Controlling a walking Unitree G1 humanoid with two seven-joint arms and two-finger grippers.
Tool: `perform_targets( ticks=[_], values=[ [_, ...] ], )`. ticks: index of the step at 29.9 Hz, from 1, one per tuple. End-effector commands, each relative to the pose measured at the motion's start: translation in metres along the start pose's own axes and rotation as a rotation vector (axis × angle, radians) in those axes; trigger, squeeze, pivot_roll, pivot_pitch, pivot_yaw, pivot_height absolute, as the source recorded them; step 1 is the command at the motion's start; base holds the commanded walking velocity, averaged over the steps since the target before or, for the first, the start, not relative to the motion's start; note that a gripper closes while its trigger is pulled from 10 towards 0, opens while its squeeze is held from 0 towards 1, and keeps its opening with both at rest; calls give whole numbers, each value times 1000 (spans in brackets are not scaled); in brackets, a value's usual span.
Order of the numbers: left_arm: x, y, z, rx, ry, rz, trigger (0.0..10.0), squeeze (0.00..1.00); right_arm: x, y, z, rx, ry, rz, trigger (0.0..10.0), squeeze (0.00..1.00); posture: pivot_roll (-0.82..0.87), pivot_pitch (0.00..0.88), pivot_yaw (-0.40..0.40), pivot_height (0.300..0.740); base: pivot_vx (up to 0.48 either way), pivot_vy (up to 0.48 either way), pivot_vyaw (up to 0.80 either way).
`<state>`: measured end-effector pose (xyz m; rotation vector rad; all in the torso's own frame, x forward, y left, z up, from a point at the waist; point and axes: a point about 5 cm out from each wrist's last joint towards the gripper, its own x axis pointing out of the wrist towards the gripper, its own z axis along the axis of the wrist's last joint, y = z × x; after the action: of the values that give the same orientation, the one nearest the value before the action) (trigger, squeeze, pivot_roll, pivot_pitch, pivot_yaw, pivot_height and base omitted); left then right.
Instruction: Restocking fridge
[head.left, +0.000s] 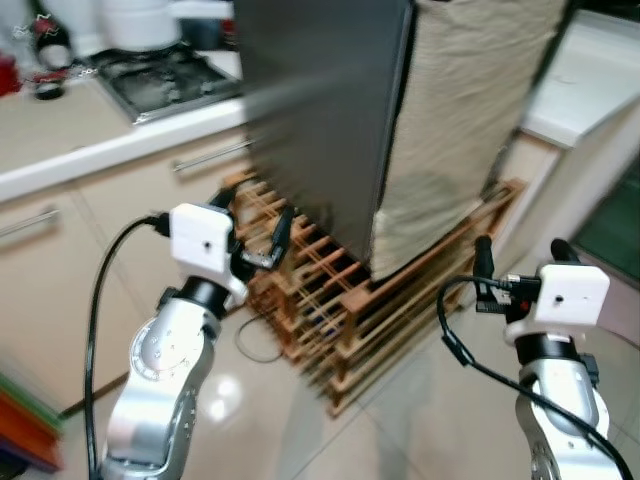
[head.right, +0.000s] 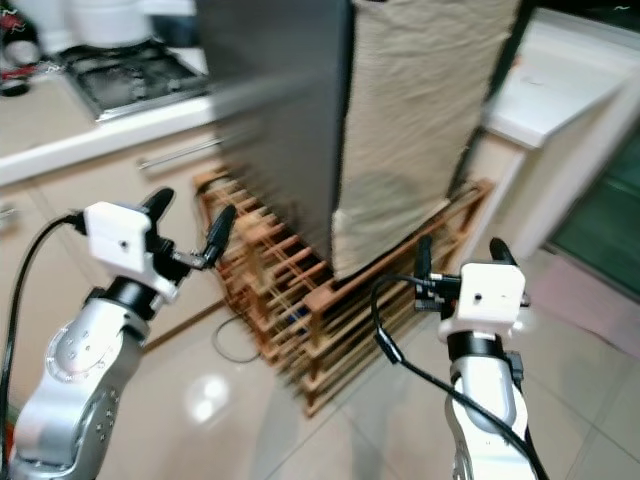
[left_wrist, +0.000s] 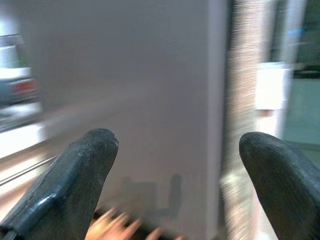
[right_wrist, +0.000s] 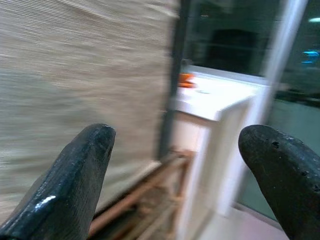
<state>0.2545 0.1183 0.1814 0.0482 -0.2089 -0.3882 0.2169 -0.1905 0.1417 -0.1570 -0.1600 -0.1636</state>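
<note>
Both grippers, left (head.left: 255, 232) and right (head.left: 521, 262), hang released and empty before the fridge (head.left: 320, 110); walking closer (frames are blurred) risks striking the wooden rack (head.left: 350, 300) beneath it.

The fridge (head.left: 320, 120) is smeared by motion and its top is cut off by the upper edge. Beside the fridge, the beige cloth (head.left: 470, 110) hides whatever it covers. The wooden rack (head.left: 340, 300) under the fridge is blurred, its contents unreadable.
</note>
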Motion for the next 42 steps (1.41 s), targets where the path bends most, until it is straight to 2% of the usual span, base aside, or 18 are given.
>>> perform_targets(
  ticks=[1, 3, 6, 11, 15, 22, 27, 32, 38, 42],
  values=[
    [4, -9, 3, 4, -12, -69, 10000, 0, 1, -6, -2, -23, 10, -25, 10000, 0, -40, 0, 12, 740, 480, 0, 0],
    [4, -9, 4, 12, -14, -80, 10000, 0, 1, -6, -4, -27, 23, -28, 10000, 0, -41, 0, 12, 740, 480, 0, 0],
    [7, -2, 2, -16, 6, -41, 10000, 0, 0, -6, -4, -20, 26, -27, 10000, 0, -44, 0, 12, 740, 0, 0, -721],
    [17, 1, 1, 13, 40, -20, 10000, 0, -1, -6, -6, -22, 26, -28, 10000, 0, -46, 0, 8, 740, 0, 0, -516],
    [30, -7, -1, -33, 77, -72, 10000, 0, 3, -4, -7, -14, 32, -20, 10000, 0, -44, 0, 3, 740, 0, 0, 0],
    [48, -22, 1, -47, 115, -184, 10000, 0, 11, 0, -6, -9, 26, 1, 10000, 0, -53, 0, -1, 740, 0, 0, 0],
    [47, -32, -1, -44, 152, -284, 10000, 0, 14, 0, -7, -13, 25, 13, 10000, 0, -59, 0, -1, 740, 0, 0, 0],
    [44, -44, -2, -76, 185, -361, 10000, 0, 16, 2, -7, -15, 24, 32, 10000, 0, -63, 0, -4, 740, 0, 0, 0],
    [42, -46, 0, -118, 195, -372, 10000, 0, 16, 1, -9, -18, 30, 36, 10000, 0, -60, 0, -4, 740, 0, 0, 0],
    [44, -51, 3, -199, 202, -386, 10000, 0, 16, 2, -9, -20, 31, 39, 10000, 0, -63, 0, -2, 740, 0, 0, 0]
  ],
)
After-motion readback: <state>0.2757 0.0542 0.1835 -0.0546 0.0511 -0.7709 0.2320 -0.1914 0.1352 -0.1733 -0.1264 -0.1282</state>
